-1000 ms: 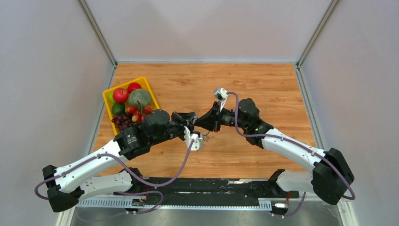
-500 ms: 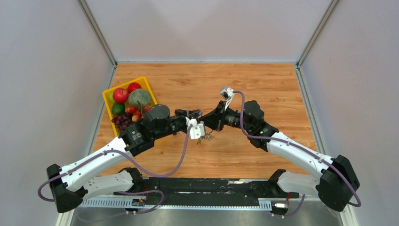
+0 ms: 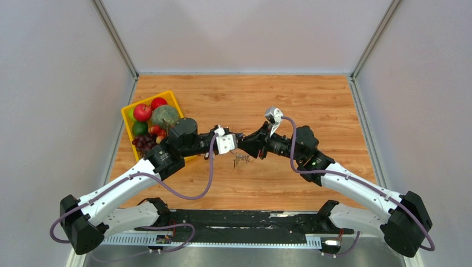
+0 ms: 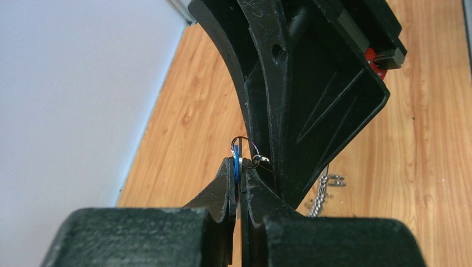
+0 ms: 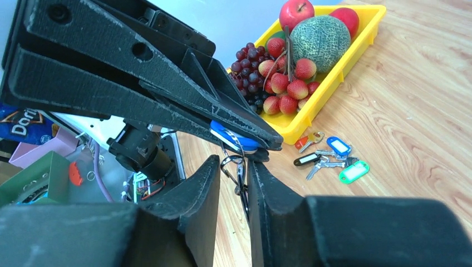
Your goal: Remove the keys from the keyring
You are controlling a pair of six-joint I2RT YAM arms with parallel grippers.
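Loose keys lie off — my left gripper clamps the blue key, right gripper is open around the keyring — unparted.

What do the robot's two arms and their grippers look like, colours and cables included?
Both the left arm and right arm have white links with bulky black joints. A purple cable loops loosely along each. A small white camera mount sits at each wrist. The left gripper and right gripper have black, tapered plastic fingers, scuffed with pale scratches.
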